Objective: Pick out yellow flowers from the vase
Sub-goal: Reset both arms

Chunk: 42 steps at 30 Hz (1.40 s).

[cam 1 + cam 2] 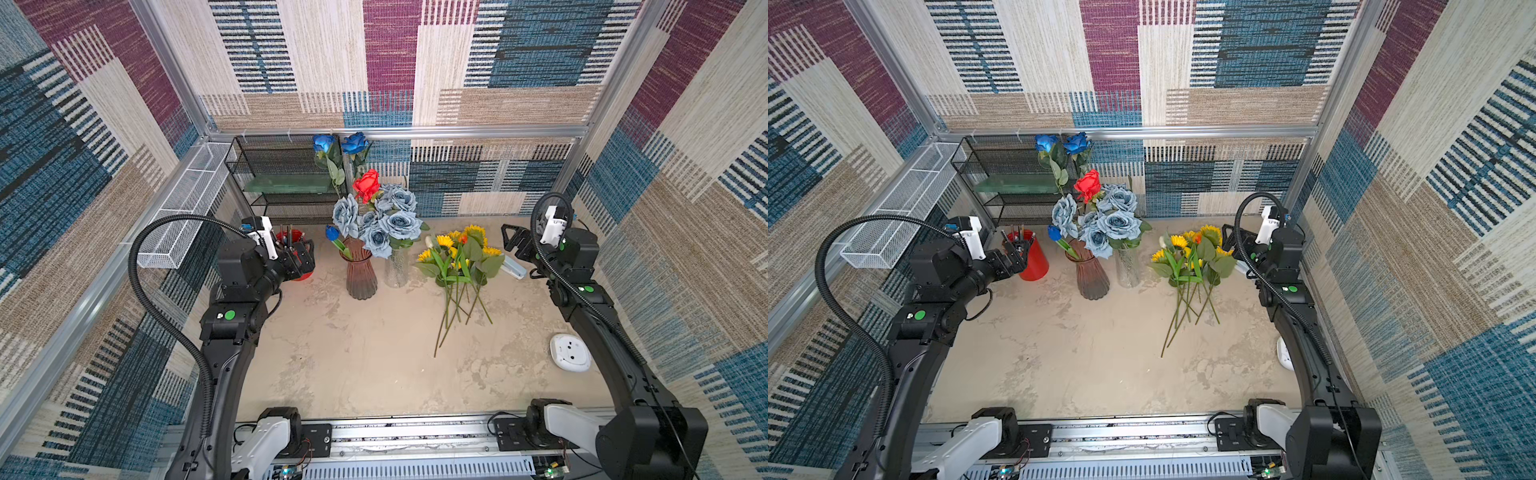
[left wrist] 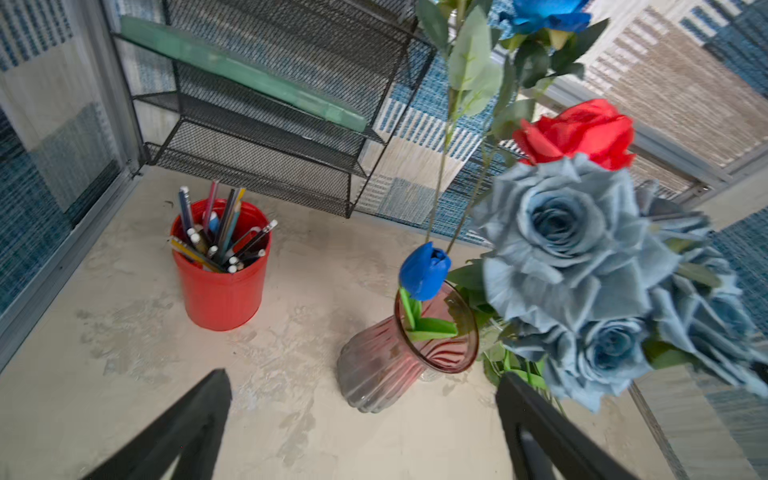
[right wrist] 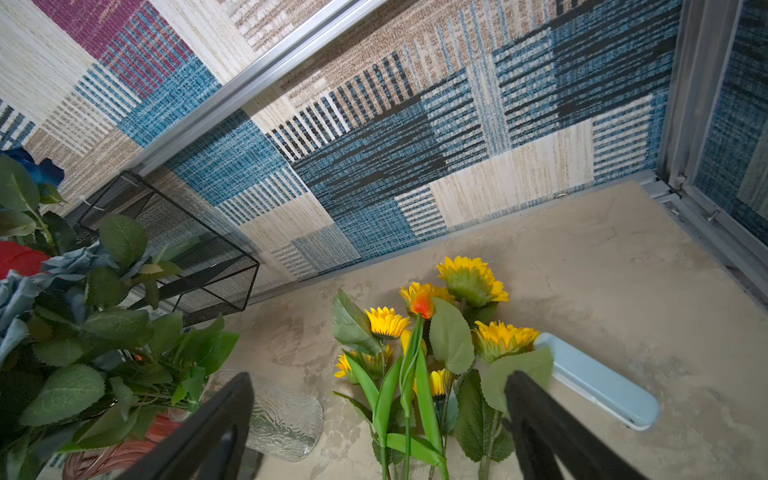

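Observation:
The yellow flowers [image 1: 457,257] [image 1: 1196,257] lie in a bunch on the table, heads toward the back wall and stems toward the front, to the right of a clear glass vase [image 1: 397,270]. Beside it stands a reddish ribbed vase [image 1: 360,274] [image 2: 399,361] with a blue tulip [image 2: 424,270]. Grey-blue roses [image 1: 382,224] and a red rose [image 1: 367,185] rise above both vases. My right gripper [image 1: 513,241] [image 3: 380,376] hangs open just right of the yellow flowers [image 3: 419,374], holding nothing. Left of the vases, my left gripper [image 1: 301,257] [image 2: 361,376] is open and empty.
A red cup of pencils [image 2: 222,270] stands behind the left gripper. A black mesh shelf [image 1: 282,178] and two bright blue roses [image 1: 338,143] are at the back. A light blue case [image 3: 602,382] lies just right of the yellow flowers. A white round device [image 1: 570,353] sits at the right.

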Motion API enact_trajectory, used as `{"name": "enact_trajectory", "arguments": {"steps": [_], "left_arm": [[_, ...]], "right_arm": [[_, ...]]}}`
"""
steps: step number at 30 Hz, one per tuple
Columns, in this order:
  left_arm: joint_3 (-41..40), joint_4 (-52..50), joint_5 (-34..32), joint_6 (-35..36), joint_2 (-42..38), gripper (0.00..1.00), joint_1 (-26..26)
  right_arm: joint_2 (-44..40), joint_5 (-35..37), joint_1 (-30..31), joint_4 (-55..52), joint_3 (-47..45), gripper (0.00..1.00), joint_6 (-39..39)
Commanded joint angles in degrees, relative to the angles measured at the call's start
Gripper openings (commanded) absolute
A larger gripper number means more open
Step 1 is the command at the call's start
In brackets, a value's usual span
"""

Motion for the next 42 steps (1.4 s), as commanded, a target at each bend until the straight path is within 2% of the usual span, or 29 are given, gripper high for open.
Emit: {"name": "enact_trajectory", "arguments": {"steps": [1, 5, 9, 14, 17, 20, 26, 28, 32, 37, 40, 41, 42], "left_arm": [[-1.8, 1.4, -3.9, -2.7, 0.4, 0.99, 1.2], [-4.4, 2.6, -3.1, -5.1, 0.7, 0.99, 2.9], [-7.7, 4.2, -5.6, -6.5, -0.2, 0.99, 3.8], [-10.2, 2.4, -8.0, -4.0, -1.5, 0.99, 3.9], [-12.4, 1.2, -14.4, -4.8, -3.3, 0.99, 3.9], [-17.4, 2.1, -20.6, -8.2, -6.5, 0.99, 3.3], [-31.0, 7.8, -35.3, -14.9, -19.1, 0.99, 0.7], [-34.6, 11.6, -38.4, -13.1, -20.6, 0.99, -0.9], [-35.0, 12.6, -42.7, -14.9, -14.8, 0.99, -3.5], [-39.6, 28.9, -54.6, -8.3, -5.0, 0.99, -11.4], [-45.4, 44.7, -62.2, -4.3, 0.3, 0.99, -11.2], [-46.4, 50.0, -62.3, -0.7, 1.9, 0.99, -10.6], [-46.0, 51.1, -60.8, 1.5, 2.9, 0.99, -9.9]], "right_arm": [[-0.2, 0.9, -1.0, 4.0, -1.5, 0.96, 1.5], [-0.4, 1.7, -2.1, 5.1, -3.1, 0.96, 2.1], [-1.9, 4.8, -2.8, 8.5, -6.8, 0.96, 2.5], [-0.1, 7.6, -4.3, 8.5, -7.9, 0.96, -0.5], [1.1, 7.1, -5.2, 11.1, -9.5, 0.96, -2.9], [1.8, 9.5, -5.3, 16.2, -13.4, 0.96, -3.6], [2.0, 19.1, -2.9, 30.1, -23.8, 0.96, -10.5], [2.6, 22.0, -1.2, 32.7, -25.8, 0.96, -13.2], [5.3, 24.9, 1.8, 35.9, -27.7, 0.96, -16.7], [7.8, 26.9, 3.1, 39.9, -29.3, 0.96, -16.4], [8.4, 26.5, 2.7, 43.2, -30.9, 0.96, -16.7], [8.2, 26.3, 2.7, 44.4, -31.5, 0.96, -16.9], [8.0, 26.5, 2.6, 45.9, -32.1, 0.96, -17.1]]}}
